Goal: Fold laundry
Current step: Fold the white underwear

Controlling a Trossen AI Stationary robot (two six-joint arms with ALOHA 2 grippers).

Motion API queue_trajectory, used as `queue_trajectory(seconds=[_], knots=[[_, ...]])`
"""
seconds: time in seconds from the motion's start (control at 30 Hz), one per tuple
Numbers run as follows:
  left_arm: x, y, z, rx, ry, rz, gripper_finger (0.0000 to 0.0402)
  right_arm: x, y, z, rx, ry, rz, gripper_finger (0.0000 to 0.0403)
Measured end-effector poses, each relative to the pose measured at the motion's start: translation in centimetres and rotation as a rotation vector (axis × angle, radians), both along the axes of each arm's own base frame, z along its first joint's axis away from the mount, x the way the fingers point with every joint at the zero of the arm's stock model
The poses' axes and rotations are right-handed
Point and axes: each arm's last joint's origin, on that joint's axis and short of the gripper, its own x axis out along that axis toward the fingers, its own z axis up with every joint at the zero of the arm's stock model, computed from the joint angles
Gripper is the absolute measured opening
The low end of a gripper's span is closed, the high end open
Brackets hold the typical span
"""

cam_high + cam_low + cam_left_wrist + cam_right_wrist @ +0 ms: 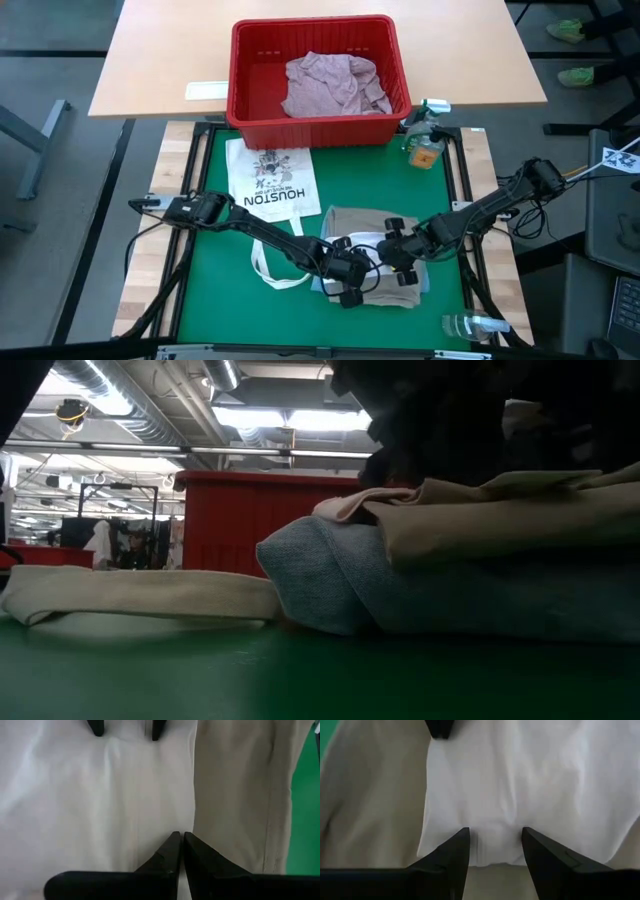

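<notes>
At the table's near edge lies a spray bottle (470,325). Just beyond it sits a folded stack: tan cloth (360,225) over blue denim (330,575), its long axis running across the table. On top lies a small white cloth (75,795). The left gripper (352,285) rests there with fingers pressed together; the right gripper (397,262) stands spread, tips on the white cloth. A tote bag (270,180) lies farther back; farthest, the red basket (245,100) holds the pink shirt (330,85).

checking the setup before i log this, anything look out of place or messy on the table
One oddity: a spray bottle lies tipped on its side at the mat's near right corner, while the other bottle stands by the red basket.
</notes>
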Motion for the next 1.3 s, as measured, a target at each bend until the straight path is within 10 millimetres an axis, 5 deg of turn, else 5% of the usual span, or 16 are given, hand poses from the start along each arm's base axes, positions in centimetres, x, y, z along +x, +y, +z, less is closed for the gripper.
queue_trajectory(seconds=[0.3, 0.63, 0.97, 1.3], knots=[[-0.7, 0.4, 2.5, -0.016, -0.017, 0.005, 0.0017, 0.4, 0.2, 1.8, 0.007, -0.009, 0.002, 0.0182], [-5.2, 2.3, 7.7, -0.035, 0.158, 0.121, 0.0017, 1.2, 0.6, 5.5, 0.030, -0.062, 0.009, 0.0182], [-7.4, 3.0, 7.3, 0.012, 0.360, 0.202, 0.0025, 1.2, 0.6, 5.6, 0.031, -0.064, 0.010, 0.0182], [-7.4, 3.7, 6.7, -0.019, 0.397, 0.323, 0.0112, 1.2, 0.6, 5.6, 0.032, -0.065, 0.010, 0.0182]])
